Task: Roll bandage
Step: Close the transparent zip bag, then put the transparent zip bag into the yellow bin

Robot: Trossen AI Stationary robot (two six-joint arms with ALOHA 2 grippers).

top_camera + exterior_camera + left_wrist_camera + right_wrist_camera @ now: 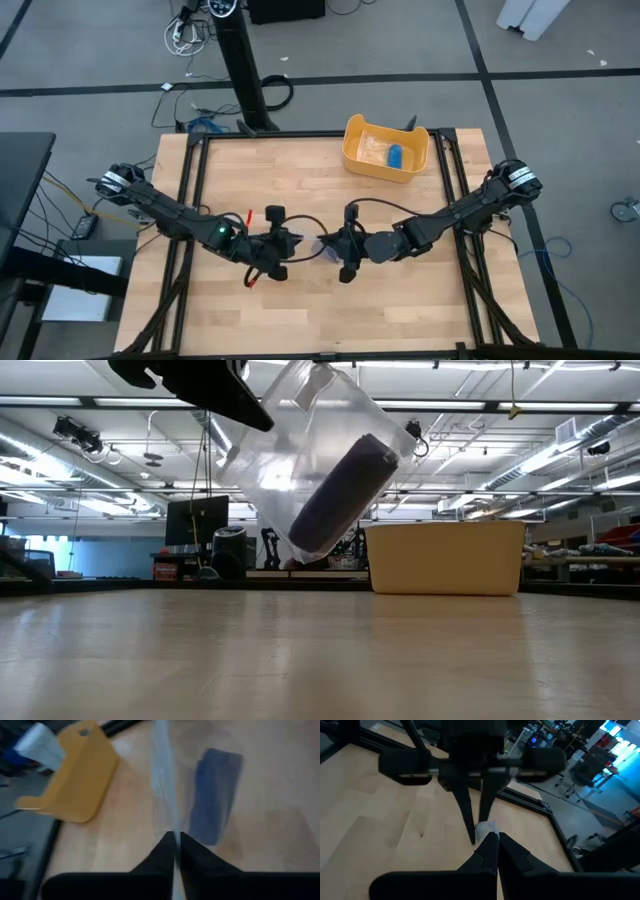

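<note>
The bandage is a dark-blue roll inside a clear plastic wrapper, which hangs tilted well above the table. Through the plastic the roll also shows in the left wrist view. Both grippers meet over the table's middle: my left gripper and my right gripper face each other, the right shut on the wrapper, the left still closing on it. In the right wrist view my left gripper's fingers stand just beyond my right gripper. My left gripper is closing on a thin edge of the clear wrapper between its two fingers, coming from the table's left and slanting down. The wrapper is lifted clear, and the roll lies in it beyond the fingertips. My right gripper pinches a crumpled bit of the wrapper's plastic at its fingertips, coming nearly level from the table's right, right beside the left fingers. The wrapper is clear of the table.
A yellow plastic tub stands at the table's far right, with a small blue item inside; it shows as well in the low view. Bare wood lies below and in front of the grippers. A black frame rims the table.
</note>
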